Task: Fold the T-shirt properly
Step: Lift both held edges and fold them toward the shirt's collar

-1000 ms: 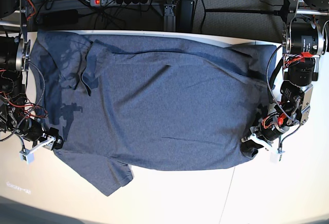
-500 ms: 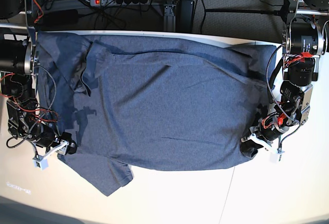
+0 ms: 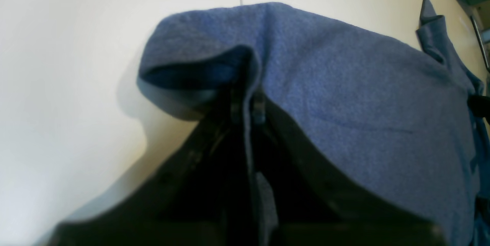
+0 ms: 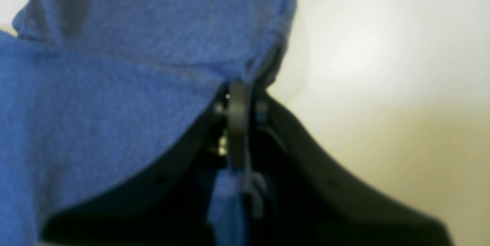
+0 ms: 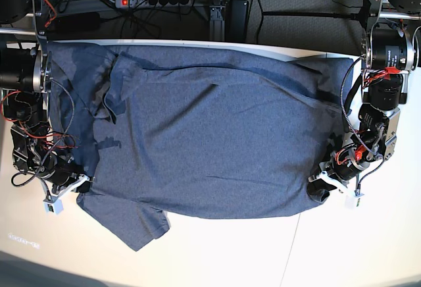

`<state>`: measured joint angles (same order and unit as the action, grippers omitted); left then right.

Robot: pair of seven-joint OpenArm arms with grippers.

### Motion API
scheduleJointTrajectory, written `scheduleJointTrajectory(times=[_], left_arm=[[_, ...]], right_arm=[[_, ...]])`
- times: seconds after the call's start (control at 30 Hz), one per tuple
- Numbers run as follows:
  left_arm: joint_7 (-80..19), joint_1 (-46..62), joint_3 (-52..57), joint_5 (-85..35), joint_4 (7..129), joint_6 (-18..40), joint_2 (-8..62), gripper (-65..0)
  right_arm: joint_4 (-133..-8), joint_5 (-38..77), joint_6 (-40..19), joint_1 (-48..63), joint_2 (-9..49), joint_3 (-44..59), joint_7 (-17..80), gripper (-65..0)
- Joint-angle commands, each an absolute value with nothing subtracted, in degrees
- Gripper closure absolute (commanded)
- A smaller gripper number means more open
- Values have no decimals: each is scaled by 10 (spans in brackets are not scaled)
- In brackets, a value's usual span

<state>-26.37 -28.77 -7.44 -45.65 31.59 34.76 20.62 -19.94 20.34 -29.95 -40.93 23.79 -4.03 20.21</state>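
T-shirt (image 5: 210, 142): one, dark heathered blue-grey, spread across the white table (image 5: 217, 254), covering most of its width in the base view. One short sleeve (image 5: 141, 224) lay out toward the near edge; folds and bunched cloth sat at the end by the right arm. No lettering showed on the upturned side.

Left gripper (image 3: 247, 104): at the shirt's corner on the base view's right side, near edge. Jaws were closed on a pinch of the fabric edge, the cloth rising in a small hump over the fingertips (image 3: 259, 105) and lifting a little off the table there.

Right gripper (image 4: 241, 102): at the opposite corner, on the base view's left, just above the sleeve. Jaws were pressed together on the shirt's edge, a strip of blue cloth trapped between them; the wrist picture was blurred, so finer detail could not be made out.

Power strip (image 5: 154, 0): beyond the far table edge, red switch lit, among cables.
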Motion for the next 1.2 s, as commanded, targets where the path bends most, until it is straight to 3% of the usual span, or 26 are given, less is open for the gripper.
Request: scheduleJointTrajectory(times=[0.0,0.9,1.17], left_arm=[[-289,-295,-76,-439,318,356,210,0],[-297,-373,-75,-454,318,374,240,0],[-348,-373,-75,-498,318,381,268,0]], right_arm=[[-204,180,-315,-414,241,-43,229,0],[-318,230,-319,-414,296,-43,232,0],[-321,277,-320,-412,305,-43,270,0]])
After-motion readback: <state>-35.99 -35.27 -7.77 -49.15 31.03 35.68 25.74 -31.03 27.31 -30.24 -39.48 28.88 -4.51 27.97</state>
